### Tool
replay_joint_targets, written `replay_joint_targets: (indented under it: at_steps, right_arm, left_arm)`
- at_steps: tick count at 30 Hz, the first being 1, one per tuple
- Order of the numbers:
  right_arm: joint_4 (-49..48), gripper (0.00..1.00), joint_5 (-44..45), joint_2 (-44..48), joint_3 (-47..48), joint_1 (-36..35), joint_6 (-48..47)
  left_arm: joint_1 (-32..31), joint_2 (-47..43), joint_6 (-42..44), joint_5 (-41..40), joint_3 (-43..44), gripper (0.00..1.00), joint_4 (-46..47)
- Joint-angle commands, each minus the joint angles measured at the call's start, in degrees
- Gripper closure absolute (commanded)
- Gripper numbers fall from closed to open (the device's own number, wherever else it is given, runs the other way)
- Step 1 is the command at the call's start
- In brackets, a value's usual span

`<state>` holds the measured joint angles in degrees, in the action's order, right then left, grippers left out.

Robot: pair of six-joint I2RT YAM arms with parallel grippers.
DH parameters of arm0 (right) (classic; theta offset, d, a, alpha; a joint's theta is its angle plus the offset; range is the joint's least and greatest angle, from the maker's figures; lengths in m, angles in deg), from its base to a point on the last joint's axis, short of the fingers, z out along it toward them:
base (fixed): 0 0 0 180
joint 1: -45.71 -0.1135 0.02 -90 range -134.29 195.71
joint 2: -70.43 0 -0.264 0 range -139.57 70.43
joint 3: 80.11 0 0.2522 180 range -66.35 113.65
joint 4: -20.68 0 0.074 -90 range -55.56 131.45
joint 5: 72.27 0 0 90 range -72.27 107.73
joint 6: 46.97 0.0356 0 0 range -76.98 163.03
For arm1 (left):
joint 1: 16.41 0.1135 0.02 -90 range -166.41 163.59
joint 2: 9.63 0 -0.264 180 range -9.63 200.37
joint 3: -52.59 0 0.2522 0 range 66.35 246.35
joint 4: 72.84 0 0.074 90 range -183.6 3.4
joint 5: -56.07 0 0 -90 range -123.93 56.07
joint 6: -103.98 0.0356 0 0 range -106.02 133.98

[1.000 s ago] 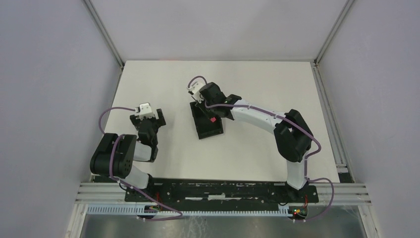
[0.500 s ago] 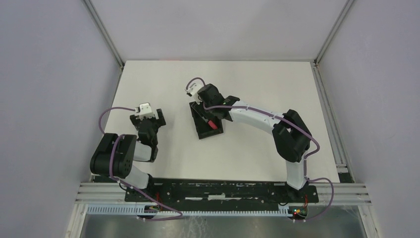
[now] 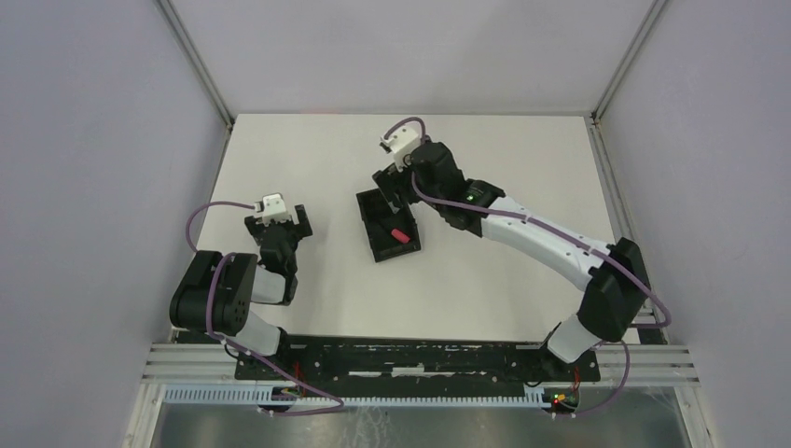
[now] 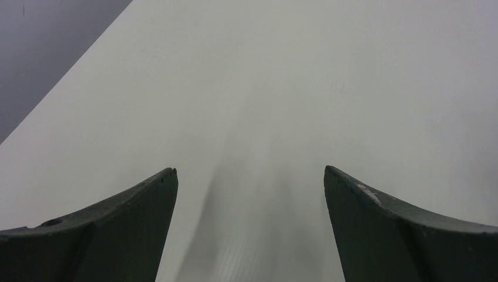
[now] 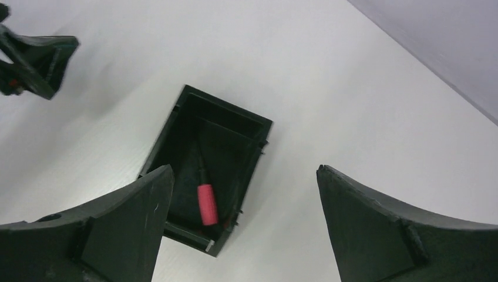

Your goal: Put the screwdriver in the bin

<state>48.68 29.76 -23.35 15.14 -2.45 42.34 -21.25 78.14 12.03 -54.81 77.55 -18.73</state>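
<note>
The screwdriver (image 3: 396, 234) lies loose inside the black bin (image 3: 377, 250) at mid-table, its red handle toward the near end. In the right wrist view the screwdriver (image 5: 207, 204) rests on the floor of the bin (image 5: 232, 132), thin black shaft pointing away. My right gripper (image 3: 402, 191) hangs above the bin's far right corner, and that gripper (image 5: 245, 169) is open and holds nothing. My left gripper (image 3: 276, 216) sits left of the bin, open over bare table, with nothing between its fingers (image 4: 249, 169).
The white table (image 3: 485, 149) is bounded by grey walls and metal corner rails. My left gripper's fingers (image 5: 35, 56) show at the top left of the right wrist view, apart from the bin.
My right gripper opened and let go of the screwdriver, which now lies in the bin. The right arm then rose and drew back toward the far right. The left arm stayed still.
</note>
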Motion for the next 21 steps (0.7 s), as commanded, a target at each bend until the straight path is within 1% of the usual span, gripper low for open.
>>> replay_joint_targets:
  at_steps: [1,4,6,9,12,15,18,21]
  right_arm:
    - [-6.17,0.02,7.67,7.25,-7.72,4.2,0.42]
    - [-11.28,0.02,9.61,12.63,-17.03,8.64,0.6]
    - [-13.79,0.02,10.15,16.68,-23.3,12.25,2.82]
    - [-21.17,0.02,11.68,22.66,-34.7,18.03,3.86]
    - [-30.27,0.02,13.74,28.42,-46.5,22.43,1.62]
    - [-37.81,0.02,15.24,32.45,-56.12,25.22,-1.04]
    - [-43.72,0.02,17.34,34.6,-63.64,26.93,-2.06]
    - [-49.11,0.02,18.15,35.32,-69.14,27.86,-2.48]
  left_arm:
    - [0.18,0.3,-2.23,-0.39,0.93,0.0,3.36]
    - [0.17,0.3,-2.19,-0.39,0.93,0.0,3.36]
    - [0.18,0.32,-2.25,-0.39,0.93,0.0,3.36]
    - [0.18,0.32,-2.24,-0.39,0.93,0.0,3.36]
    - [0.17,0.3,-2.18,-0.39,0.93,0.0,3.37]
    - [0.17,0.3,-2.26,-0.39,0.93,0.0,3.36]
    - [0.15,0.3,-2.18,-0.39,0.93,0.0,3.36]
    - [0.18,0.31,-2.18,-0.39,0.93,0.0,3.33]
